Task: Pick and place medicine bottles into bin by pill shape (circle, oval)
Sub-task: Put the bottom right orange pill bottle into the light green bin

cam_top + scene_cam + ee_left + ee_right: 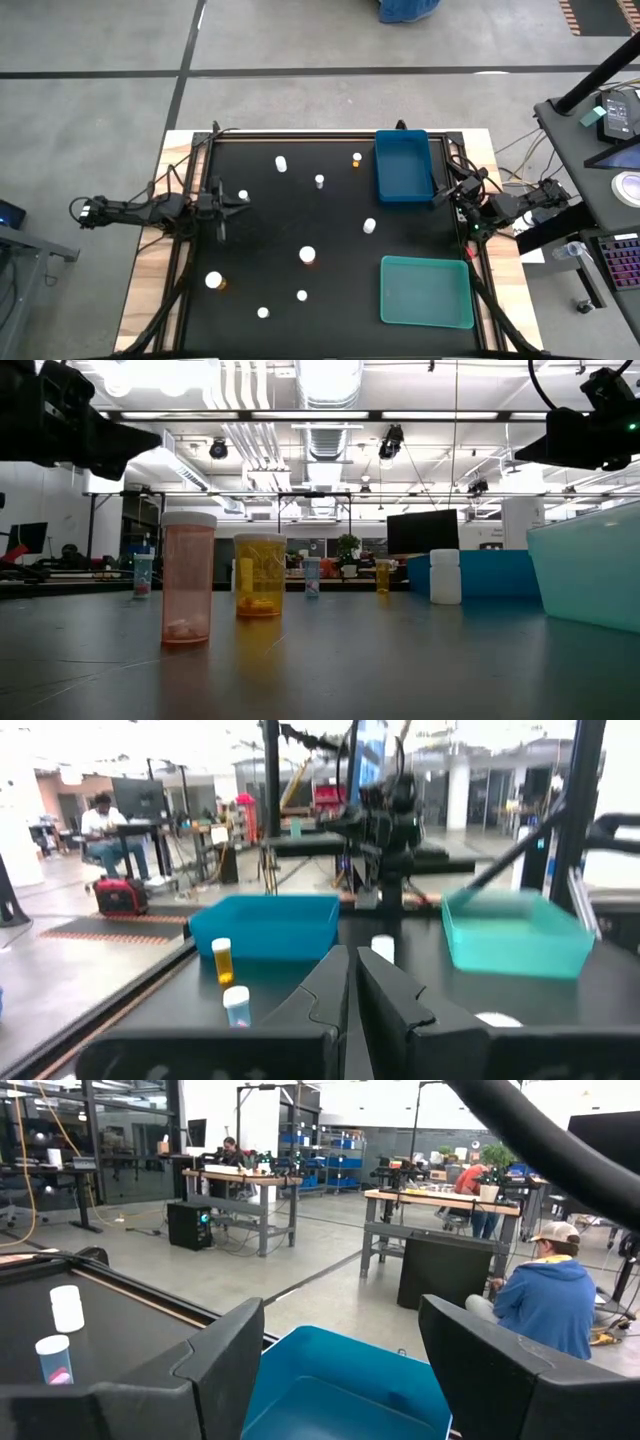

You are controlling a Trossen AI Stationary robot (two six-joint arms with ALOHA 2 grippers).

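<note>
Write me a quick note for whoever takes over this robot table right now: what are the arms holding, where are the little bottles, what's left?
Left gripper: shut, empty, at the black mat's left side.
Right gripper: open, empty, beside the deep blue plastic bin.
Small white-capped medicine bottles: nine in sight, scattered on the mat.
Done: nothing; the blue bin and the teal plastic tray both look empty.
Left: sort every bottle.

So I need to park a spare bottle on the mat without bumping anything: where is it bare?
Bare: the strip between the blue bin and the teal bin, right of the bottle there; also the mat between the left gripper and the middle bottle. Crowded: the near-left corner and the far row of bottles beside the blue bin.
</note>
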